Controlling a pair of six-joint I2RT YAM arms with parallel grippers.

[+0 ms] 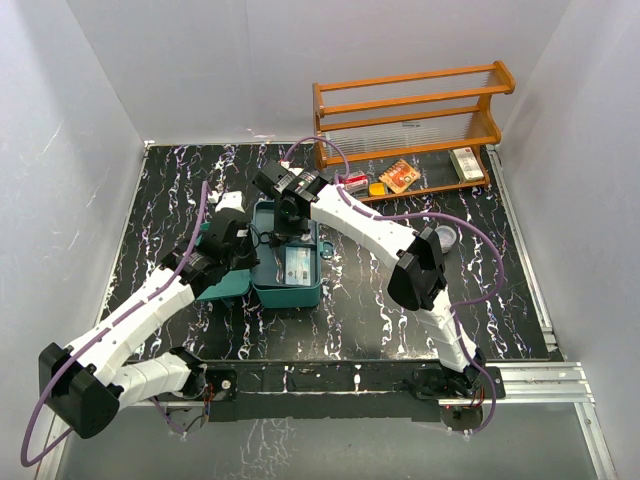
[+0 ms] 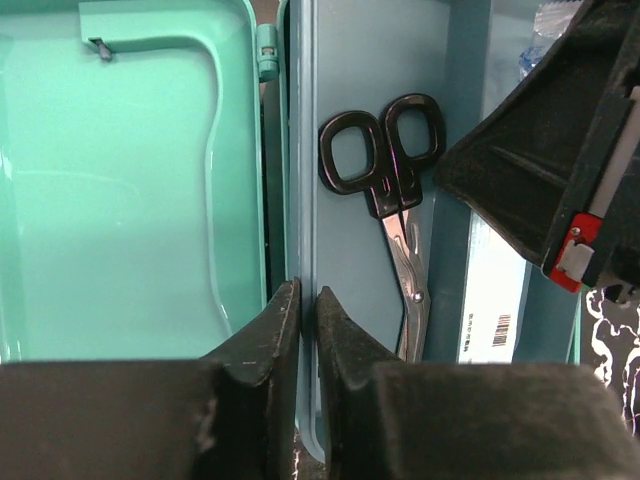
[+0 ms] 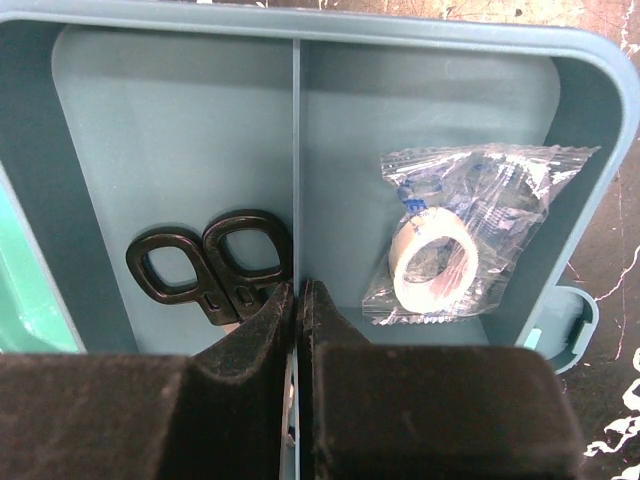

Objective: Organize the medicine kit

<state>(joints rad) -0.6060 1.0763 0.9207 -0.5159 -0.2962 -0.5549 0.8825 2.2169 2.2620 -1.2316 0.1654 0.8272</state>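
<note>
**A:** Where is the kit (image 1: 287, 298)?

**B:** It's on the table (image 1: 380, 300), left of the middle, between the two arms. It's open. The lid (image 2: 120, 200) lies flat to the left, under the left arm.

**A:** What's inside?

**B:** A darker tray (image 3: 170, 130) sits in the base. A thin divider (image 3: 296, 150) splits it into two compartments. Black-handled scissors (image 2: 390, 200) lie in the compartment on the lid side, close along the divider. A roll of tape (image 3: 460, 245) in a clear wrapper lies in the other one. A white packet (image 2: 495, 300) with a barcode is in that same compartment.

**A:** And the left gripper (image 2: 307, 295)?

**B:** It's at the tray's wall on the lid side. The fingers are drawn in and clamped on that wall, and the thin rim runs up between the tips.

**A:** The right gripper (image 3: 298, 285)?

**B:** It's over the middle of the tray, pointing down. Its fingers are together, pinching the top edge of the divider, with the scissors' handles just beside one fingertip.

**A:** Anything else around?

**B:** An orange rack (image 1: 410, 105) stands at the far right of the table, its left end close behind the kit. A few small packs lie on its lowest shelf, too small to tell what they are.
</note>
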